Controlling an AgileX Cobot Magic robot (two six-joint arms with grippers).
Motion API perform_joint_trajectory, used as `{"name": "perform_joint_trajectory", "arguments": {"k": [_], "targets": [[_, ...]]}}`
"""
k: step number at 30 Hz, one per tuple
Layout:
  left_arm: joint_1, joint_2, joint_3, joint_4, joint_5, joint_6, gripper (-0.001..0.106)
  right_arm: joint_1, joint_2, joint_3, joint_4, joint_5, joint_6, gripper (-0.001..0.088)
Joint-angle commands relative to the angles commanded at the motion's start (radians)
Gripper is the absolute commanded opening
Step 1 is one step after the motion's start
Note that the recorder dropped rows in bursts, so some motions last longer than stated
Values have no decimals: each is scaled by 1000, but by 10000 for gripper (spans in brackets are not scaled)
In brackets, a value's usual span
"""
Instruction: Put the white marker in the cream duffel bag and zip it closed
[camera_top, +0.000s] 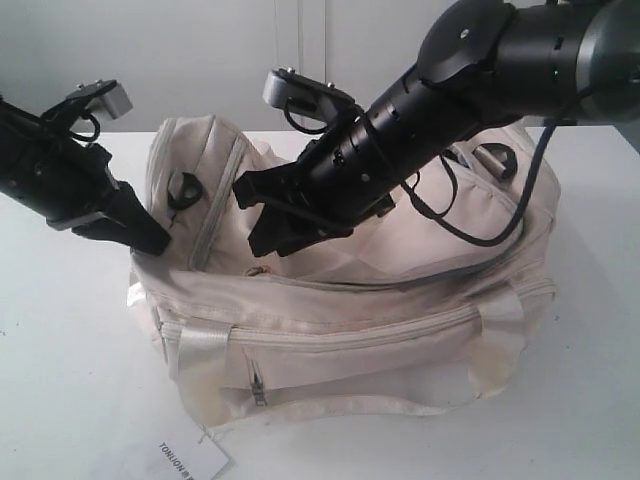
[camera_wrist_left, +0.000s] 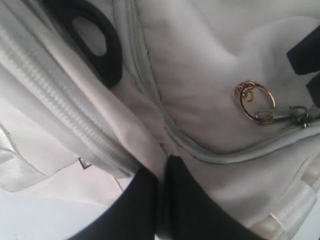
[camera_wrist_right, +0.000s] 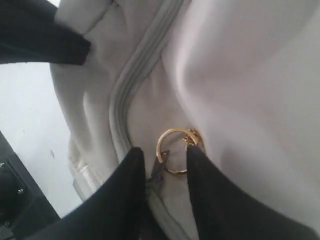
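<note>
Far left: left gripper (camera_top: 150, 236) pinched almost closed on a fabric fold at the end of the cream duffel bag (camera_top: 380, 340), which sits mid-table (camera_top: 70, 400). Then right gripper (camera_wrist_right: 170, 152), part open, is just short of the gold ring pull (camera_wrist_right: 176, 134), gripping nothing. Bag likely soft and bunchy, so grab the ring. No white marker visible.

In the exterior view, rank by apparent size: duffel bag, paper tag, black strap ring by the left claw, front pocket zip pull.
cream duffel bag
paper tag, cut by the frame edge
black strap ring
front pocket zip pull
</note>
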Motion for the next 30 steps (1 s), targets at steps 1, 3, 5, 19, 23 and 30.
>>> {"name": "perform_joint_trajectory", "arguments": {"k": [1,3,5,19,23,30], "targets": [[0,2,0,-22,2,0,0,0,7,0,0,10,8,393],[0,0,0,-58,12,0,0,0,24,0,0,35,11,456],[0,0,0,-103,21,2,0,0,33,0,0,52,22,496],[0,0,0,-123,21,4,0,0,93,0,9,49,96,522],[0,0,0,-123,21,4,0,0,120,0,41,41,82,522],[0,0,0,-123,19,6,0,0,127,0,59,14,66,206]]}}
